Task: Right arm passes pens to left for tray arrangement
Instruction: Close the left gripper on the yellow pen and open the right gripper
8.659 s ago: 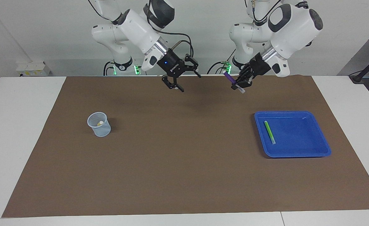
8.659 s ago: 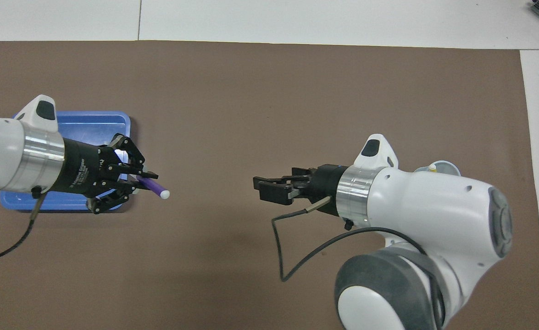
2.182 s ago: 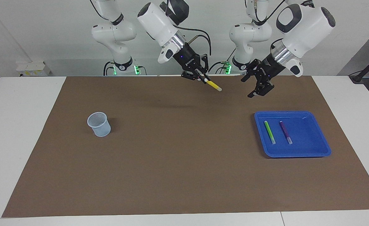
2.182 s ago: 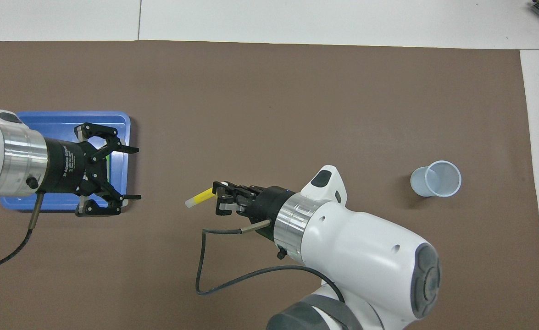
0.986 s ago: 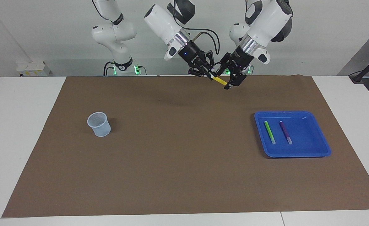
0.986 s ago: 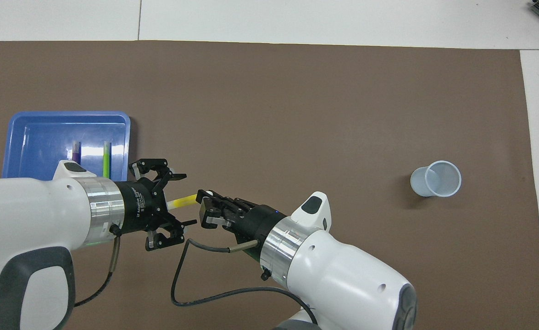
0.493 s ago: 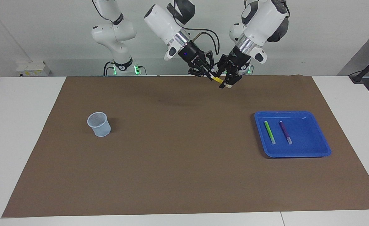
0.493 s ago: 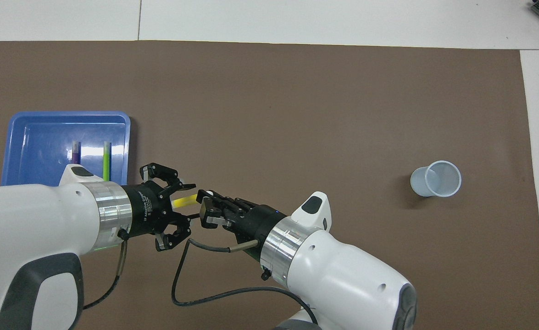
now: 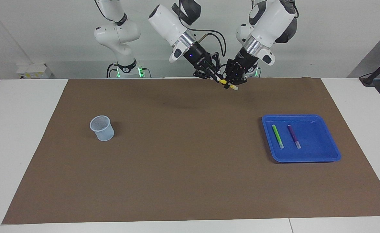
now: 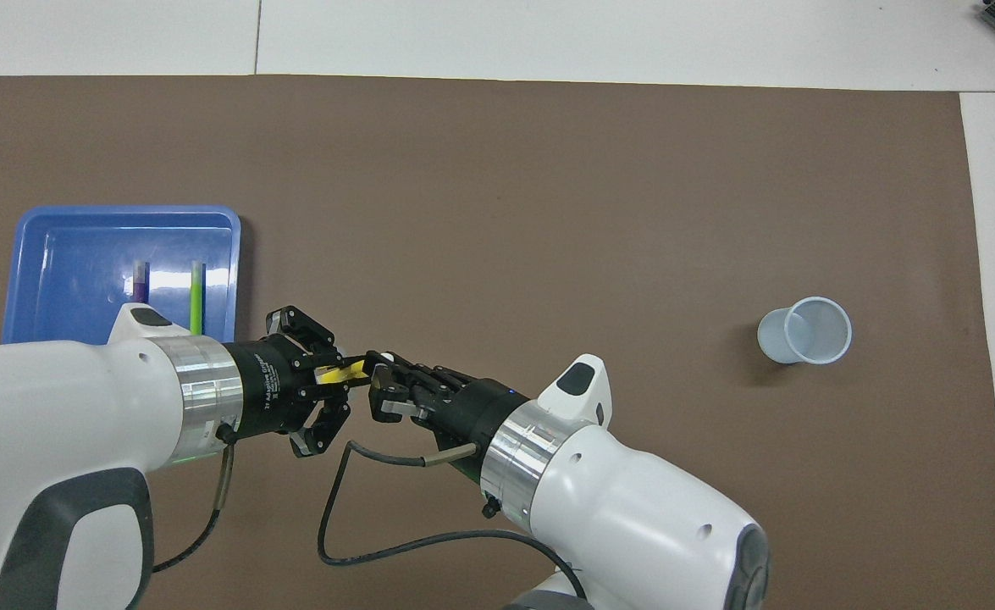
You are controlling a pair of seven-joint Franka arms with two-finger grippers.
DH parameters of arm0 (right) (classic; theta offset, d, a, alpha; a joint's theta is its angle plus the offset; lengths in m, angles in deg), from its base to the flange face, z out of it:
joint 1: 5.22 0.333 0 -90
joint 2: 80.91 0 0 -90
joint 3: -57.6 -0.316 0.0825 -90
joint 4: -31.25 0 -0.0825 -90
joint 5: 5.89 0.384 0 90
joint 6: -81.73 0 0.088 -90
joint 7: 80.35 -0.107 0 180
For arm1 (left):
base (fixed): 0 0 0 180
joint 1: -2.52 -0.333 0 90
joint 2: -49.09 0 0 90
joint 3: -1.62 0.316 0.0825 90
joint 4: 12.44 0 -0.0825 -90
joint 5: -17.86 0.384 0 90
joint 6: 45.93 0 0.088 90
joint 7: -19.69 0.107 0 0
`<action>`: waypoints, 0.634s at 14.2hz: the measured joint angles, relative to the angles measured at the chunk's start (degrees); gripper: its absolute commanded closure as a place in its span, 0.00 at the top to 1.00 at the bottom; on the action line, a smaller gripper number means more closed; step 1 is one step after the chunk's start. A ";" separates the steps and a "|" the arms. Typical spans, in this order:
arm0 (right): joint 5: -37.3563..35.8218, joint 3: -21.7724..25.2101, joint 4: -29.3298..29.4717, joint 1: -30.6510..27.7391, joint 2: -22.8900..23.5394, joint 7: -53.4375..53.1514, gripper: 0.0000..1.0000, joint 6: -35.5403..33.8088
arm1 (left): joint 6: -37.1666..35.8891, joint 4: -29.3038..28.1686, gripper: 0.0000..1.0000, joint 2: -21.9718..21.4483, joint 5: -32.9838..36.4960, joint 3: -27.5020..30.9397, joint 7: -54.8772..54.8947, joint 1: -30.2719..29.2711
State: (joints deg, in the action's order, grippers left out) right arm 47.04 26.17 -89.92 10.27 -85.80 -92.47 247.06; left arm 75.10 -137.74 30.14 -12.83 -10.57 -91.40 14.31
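The yellow pen is held in the air over the brown mat near the robots' edge, midway between the two arms; it also shows in the overhead view. My right gripper is shut on one end of it. My left gripper has its fingers shut around the other end. The blue tray lies toward the left arm's end. In it the green pen and the purple pen lie side by side.
A small pale-blue mesh cup stands on the brown mat toward the right arm's end. White table shows around the mat.
My left gripper has moved in onto the yellow pen's free end and its fingers have shut around it. My right gripper has taken hold of the pen and moved toward the left arm.
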 measured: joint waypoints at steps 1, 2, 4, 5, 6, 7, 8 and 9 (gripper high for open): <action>0.00 0.00 0.00 0.02 0.00 0.00 0.00 0.00 | -0.03 0.00 0.00 0.00 0.00 0.04 0.39 -0.01; 0.00 -0.01 0.00 0.06 0.00 0.00 0.00 0.00 | -0.14 0.00 0.00 -0.01 -0.01 0.09 0.94 -0.04; 0.00 -0.03 0.00 0.15 0.01 0.00 0.00 0.00 | -0.31 0.00 0.00 -0.03 -0.03 0.17 2.39 -0.11; 0.00 -0.04 0.00 0.19 0.01 0.00 0.00 0.00 | -0.37 0.01 0.00 -0.03 -0.03 0.20 3.05 -0.14; 0.00 -0.05 0.00 0.20 0.01 0.00 0.00 0.00 | -0.43 0.01 0.00 -0.04 -0.03 0.23 3.35 -0.15; 0.00 -0.05 0.00 0.21 0.01 0.00 0.00 0.00 | -0.44 0.01 0.00 -0.04 -0.03 0.24 3.54 -0.16; 0.00 -0.06 0.01 0.21 0.01 0.00 0.00 0.00 | -0.44 0.01 0.00 -0.04 -0.04 0.25 3.69 -0.16; 0.00 -0.07 0.01 0.22 0.01 0.00 0.00 0.00 | -0.46 0.01 0.00 -0.04 -0.04 0.27 4.05 -0.17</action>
State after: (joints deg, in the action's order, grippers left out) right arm 47.04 26.10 -89.91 10.49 -85.79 -92.47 247.06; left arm 74.64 -137.73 30.10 -12.87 -10.30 -87.35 14.14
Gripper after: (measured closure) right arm 0.824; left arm 0.828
